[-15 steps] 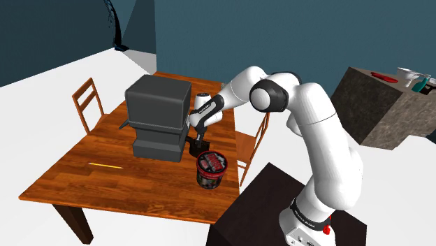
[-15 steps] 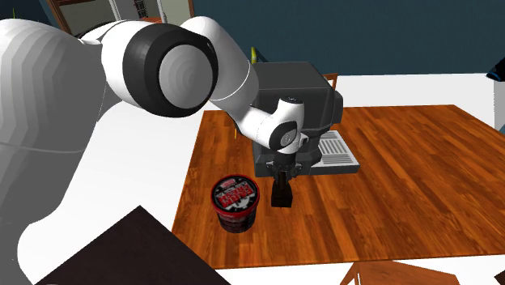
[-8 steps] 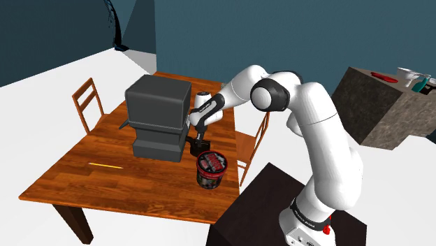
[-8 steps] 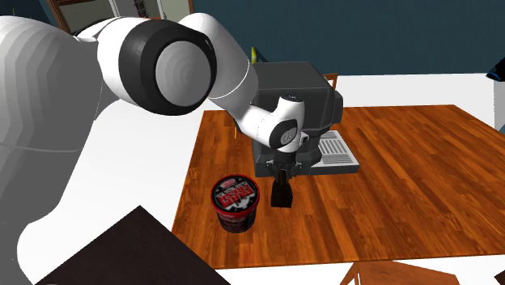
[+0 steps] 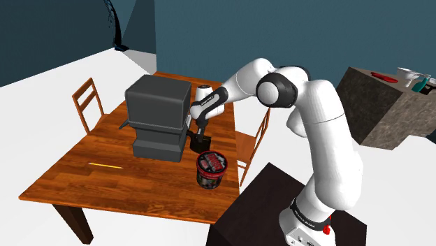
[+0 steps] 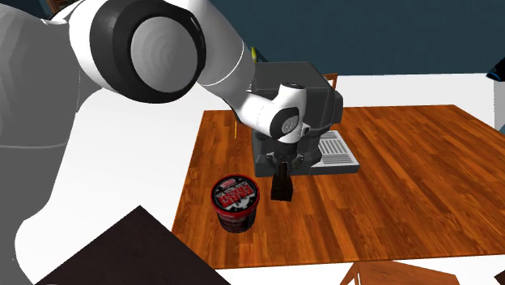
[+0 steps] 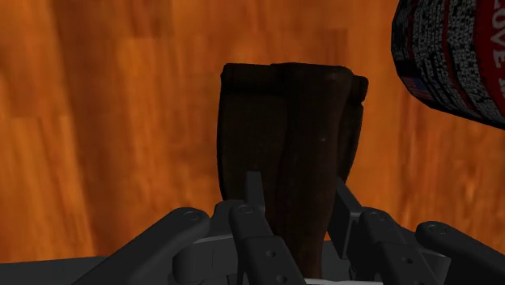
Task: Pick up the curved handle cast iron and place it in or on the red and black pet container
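Note:
The cast iron piece (image 7: 287, 129) is a dark, nearly black block with a curved top edge. My gripper (image 7: 298, 193) is shut on it, one finger (image 7: 252, 188) on each side. In the shoulder view the gripper (image 5: 200, 135) holds the piece (image 5: 200, 145) just above the wooden table (image 5: 105, 185), to the right of the grey machine. The red and black pet container (image 5: 210, 170) stands upright close beside it, toward the table's near edge. The second exterior view shows the gripper (image 6: 282, 168), the piece (image 6: 282, 186) and the container (image 6: 235, 202) to its left.
A large grey boxy machine (image 5: 157, 117) with a drip tray (image 6: 336, 152) stands right behind the gripper. A thin yellow stick (image 5: 105, 165) lies on the table. Wooden chairs (image 5: 87, 101) stand at the table's sides. A dark counter (image 5: 384, 105) is at the back right.
The arm has risen and the gripper has lifted the cast iron piece a little off the table, still beside the container. The container has not moved.

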You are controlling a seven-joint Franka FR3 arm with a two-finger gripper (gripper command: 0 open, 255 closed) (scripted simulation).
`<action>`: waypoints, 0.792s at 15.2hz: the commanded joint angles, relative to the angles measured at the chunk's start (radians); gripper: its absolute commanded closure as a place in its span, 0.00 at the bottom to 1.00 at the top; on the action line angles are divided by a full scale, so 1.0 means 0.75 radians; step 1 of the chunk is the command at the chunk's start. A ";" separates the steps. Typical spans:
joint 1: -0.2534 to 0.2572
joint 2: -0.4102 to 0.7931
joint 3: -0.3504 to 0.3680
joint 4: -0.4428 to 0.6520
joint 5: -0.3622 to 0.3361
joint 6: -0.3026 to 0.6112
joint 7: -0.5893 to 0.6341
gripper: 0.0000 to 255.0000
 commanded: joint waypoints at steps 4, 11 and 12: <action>0.005 -0.066 -0.008 -0.003 -0.009 -0.062 0.003 1.00; 0.013 -0.153 -0.018 -0.005 -0.021 -0.146 0.008 1.00; 0.013 -0.164 -0.019 -0.004 -0.022 -0.159 0.008 1.00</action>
